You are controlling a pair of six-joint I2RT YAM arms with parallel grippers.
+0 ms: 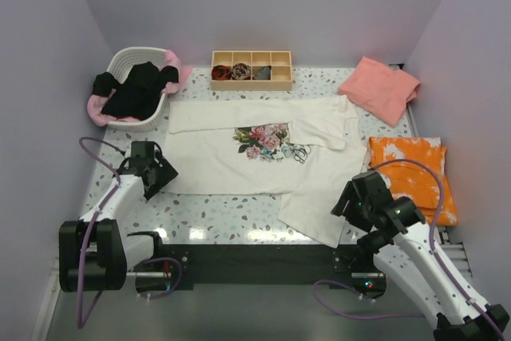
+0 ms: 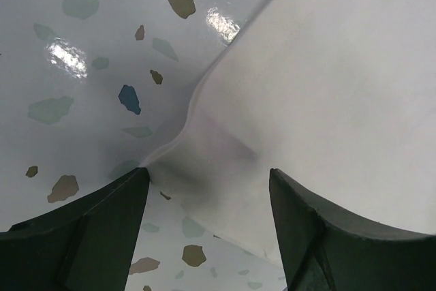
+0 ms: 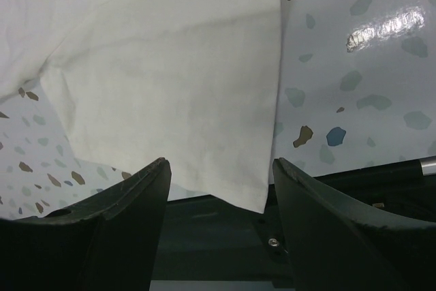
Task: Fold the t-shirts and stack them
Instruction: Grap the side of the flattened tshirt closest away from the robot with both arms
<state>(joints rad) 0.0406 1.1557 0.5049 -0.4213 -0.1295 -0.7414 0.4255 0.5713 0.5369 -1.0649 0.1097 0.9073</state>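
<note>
The speckled terrazzo desk (image 1: 231, 217) carries a large cream-white t-shirt (image 1: 215, 161) spread flat across its middle. It lies sideways, its hem toward 9 o'clock and its sleeves toward 3, and a rose print (image 1: 267, 141) shows on the chest. One sleeve reaches toward 5 o'clock, and its corner lies over the desk's dark near edge.

At 3 o'clock lies an orange white-patterned cloth (image 1: 411, 173), folded. At 1 o'clock is a salmon-pink t-shirt (image 1: 379, 89), loosely folded. A white basket (image 1: 136, 53) at 10 o'clock holds a crumpled black t-shirt (image 1: 136, 89) over a light pink t-shirt (image 1: 97, 111), which spills over the rim. A wooden four-compartment tray (image 1: 251, 81) at 12 o'clock holds dark rolled bundles (image 1: 239, 72) (three compartments filled).

The right pincer (image 3: 219, 168) is spread wide, hovering above the sleeve's end. The left pincer (image 2: 204, 182), at 8 o'clock, also gapes, straddling the shirt's slightly raised hem corner.
</note>
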